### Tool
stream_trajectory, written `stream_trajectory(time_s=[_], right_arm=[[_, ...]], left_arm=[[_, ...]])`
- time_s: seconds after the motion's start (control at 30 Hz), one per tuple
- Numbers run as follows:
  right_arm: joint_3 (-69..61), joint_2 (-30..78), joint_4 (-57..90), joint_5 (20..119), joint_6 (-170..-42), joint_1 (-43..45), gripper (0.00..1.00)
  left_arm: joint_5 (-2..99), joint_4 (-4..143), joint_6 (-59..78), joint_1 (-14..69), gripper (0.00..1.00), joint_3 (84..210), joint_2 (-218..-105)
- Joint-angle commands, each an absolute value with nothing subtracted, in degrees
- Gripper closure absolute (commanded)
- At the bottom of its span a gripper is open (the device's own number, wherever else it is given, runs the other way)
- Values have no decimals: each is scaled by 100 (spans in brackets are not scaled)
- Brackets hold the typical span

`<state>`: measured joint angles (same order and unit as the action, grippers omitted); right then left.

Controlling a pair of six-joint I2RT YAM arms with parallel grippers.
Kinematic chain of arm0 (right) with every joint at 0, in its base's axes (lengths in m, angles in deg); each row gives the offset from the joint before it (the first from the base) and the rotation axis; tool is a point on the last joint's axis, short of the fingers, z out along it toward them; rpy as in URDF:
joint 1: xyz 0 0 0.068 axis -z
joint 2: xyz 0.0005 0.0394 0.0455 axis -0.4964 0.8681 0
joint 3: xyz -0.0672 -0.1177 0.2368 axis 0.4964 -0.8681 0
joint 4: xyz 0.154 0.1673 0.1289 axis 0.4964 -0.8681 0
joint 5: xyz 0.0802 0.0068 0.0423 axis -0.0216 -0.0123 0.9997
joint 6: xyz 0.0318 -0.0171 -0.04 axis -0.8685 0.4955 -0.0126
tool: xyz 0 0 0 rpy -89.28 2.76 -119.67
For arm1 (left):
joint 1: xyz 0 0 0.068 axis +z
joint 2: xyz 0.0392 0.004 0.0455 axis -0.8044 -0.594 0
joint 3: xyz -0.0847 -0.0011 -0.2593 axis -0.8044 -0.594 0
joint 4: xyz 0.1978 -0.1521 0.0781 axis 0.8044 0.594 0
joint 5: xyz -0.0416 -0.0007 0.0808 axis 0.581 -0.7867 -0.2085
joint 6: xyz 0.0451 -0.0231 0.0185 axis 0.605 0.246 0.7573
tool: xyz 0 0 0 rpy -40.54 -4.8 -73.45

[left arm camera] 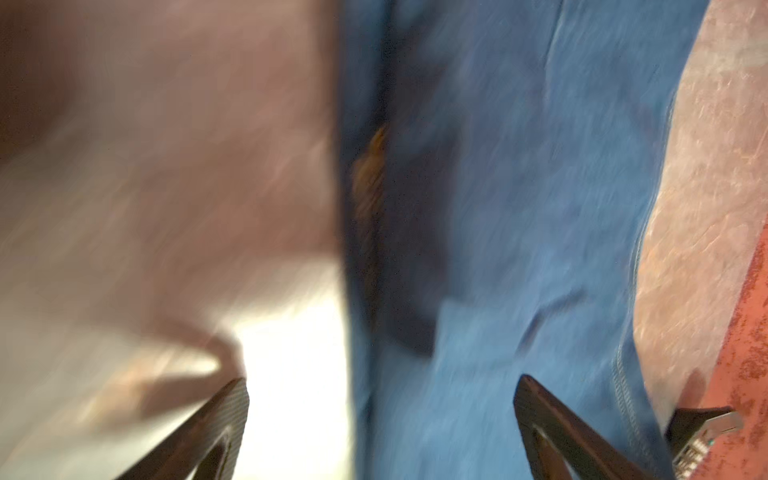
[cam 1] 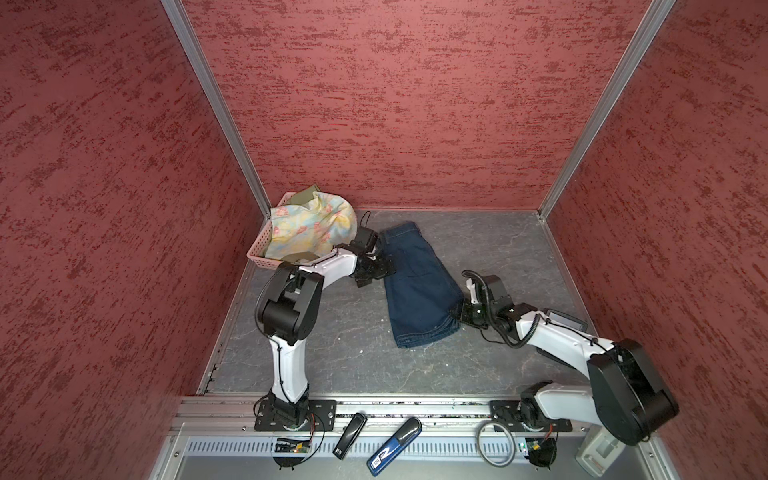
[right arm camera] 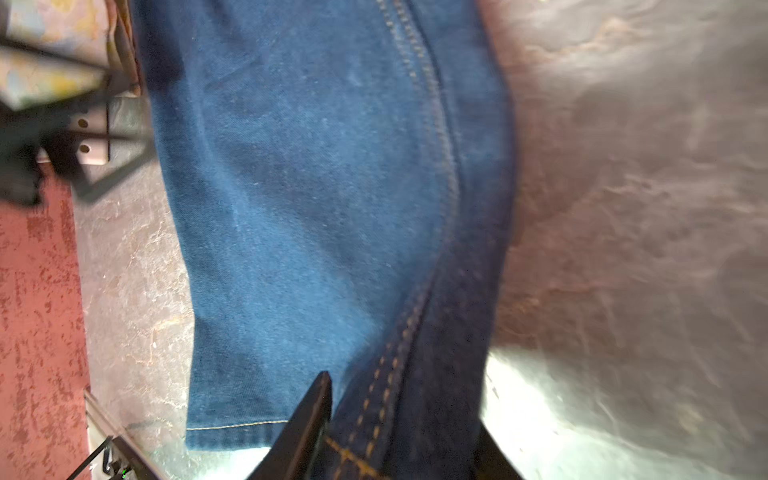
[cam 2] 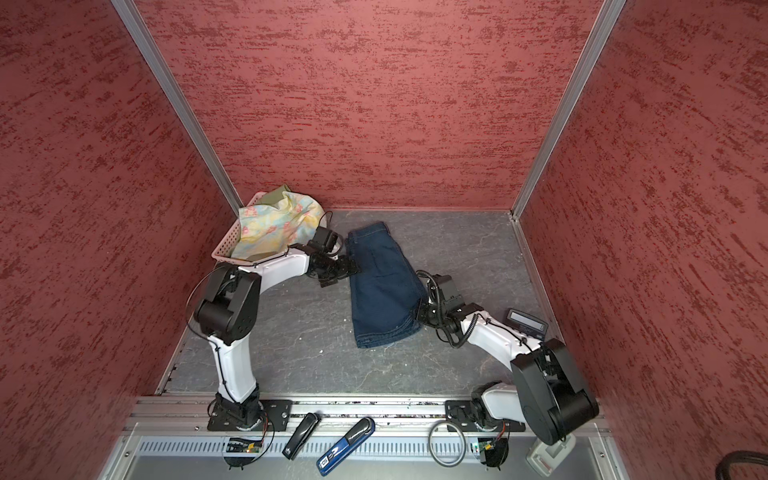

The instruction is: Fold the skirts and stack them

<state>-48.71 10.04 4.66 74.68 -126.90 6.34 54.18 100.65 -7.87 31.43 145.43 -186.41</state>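
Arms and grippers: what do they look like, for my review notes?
The left arm and right arm have white tapered links between bulky black joint housings, on black base plates. Thin black cables run along the left; a ribbed black hose loops on the right. The left gripper and right gripper have flat black wedge fingers.

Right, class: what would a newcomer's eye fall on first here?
The dark denim skirt lies mid-table, its near right edge between the jaws of the right gripper, the open left gripper at its left edge. In the far left corner, a pink basket is heaped with a floral skirt, an olive skirt behind.
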Motion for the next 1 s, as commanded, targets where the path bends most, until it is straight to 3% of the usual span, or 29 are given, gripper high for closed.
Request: stream_trajectory(time_s=[0.0,0.33,0.8,0.97], right_arm=[[-4968,794,495,7109,-12835,612,52],[-5058,170,68,6739,-12632,613,37],[-4583,-157,-171,6503,-12168,1027,34],[-4654,-579,-92,6732,-12138,1549,33]], left_arm=[[5558,9813,-1173,3087,0,13780,-17929],[5930,8976,-3048,2180,6,11933,-16530],[5653,8400,-4673,882,17,11230,-16338],[5482,7870,-5240,742,26,10709,-16337]])
